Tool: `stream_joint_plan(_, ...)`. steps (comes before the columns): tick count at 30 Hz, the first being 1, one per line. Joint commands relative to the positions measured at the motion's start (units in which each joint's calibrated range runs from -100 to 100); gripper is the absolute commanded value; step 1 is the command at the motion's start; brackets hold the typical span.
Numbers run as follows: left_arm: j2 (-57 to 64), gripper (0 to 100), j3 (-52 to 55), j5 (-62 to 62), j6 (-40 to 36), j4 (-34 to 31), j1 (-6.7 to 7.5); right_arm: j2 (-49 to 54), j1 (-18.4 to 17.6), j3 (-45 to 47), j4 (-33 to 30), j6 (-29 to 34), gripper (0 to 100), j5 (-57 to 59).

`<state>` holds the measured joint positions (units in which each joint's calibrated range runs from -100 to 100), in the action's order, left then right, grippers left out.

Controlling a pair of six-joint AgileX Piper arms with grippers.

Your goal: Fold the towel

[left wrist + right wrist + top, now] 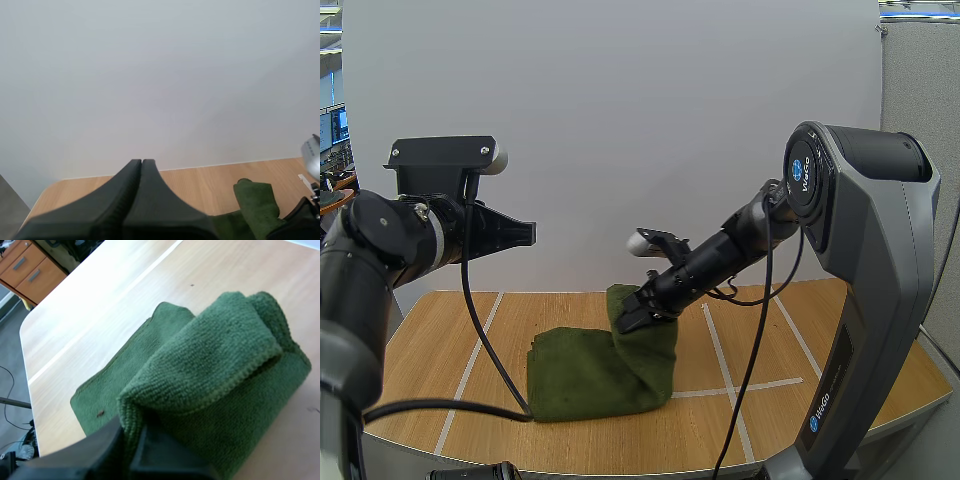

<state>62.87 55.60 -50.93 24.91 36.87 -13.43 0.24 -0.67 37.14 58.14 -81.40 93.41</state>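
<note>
The right gripper [638, 310] is pinching a lifted edge of the green towel [590, 375] on the table [770, 330]; its wrist view is showing that fold apparently doubled over the flat part. The left gripper [142, 162] is hanging aloft, closed and empty
</note>
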Motion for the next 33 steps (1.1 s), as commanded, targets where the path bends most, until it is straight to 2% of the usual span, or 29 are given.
stream_joint_plan(1,6.4,0,0.2,0.6,-0.3,0.2,0.05,0.8,-3.7,0.0,1.6,0.9,0,-5.6)
stream_joint_plan(4,9.6,0,0.2,0.6,-0.3,0.2,0.13,0.7,-5.5,0.0,1.6,1.8,0,-8.1)
stream_joint_plan(10,11.9,0,0.2,0.6,-0.3,0.2,2.29,0.7,-8.5,0.0,2.5,2.0,0,-11.6)
stream_joint_plan(15,11.0,0,0.2,0.6,-0.3,0.2,2.72,0.7,-10.3,0.0,2.4,2.1,0,-17.7)
stream_joint_plan(33,11.0,0,0.2,0.6,-0.3,0.2,2.79,0.7,-11.0,0.0,2.5,4.0,0,-20.5)
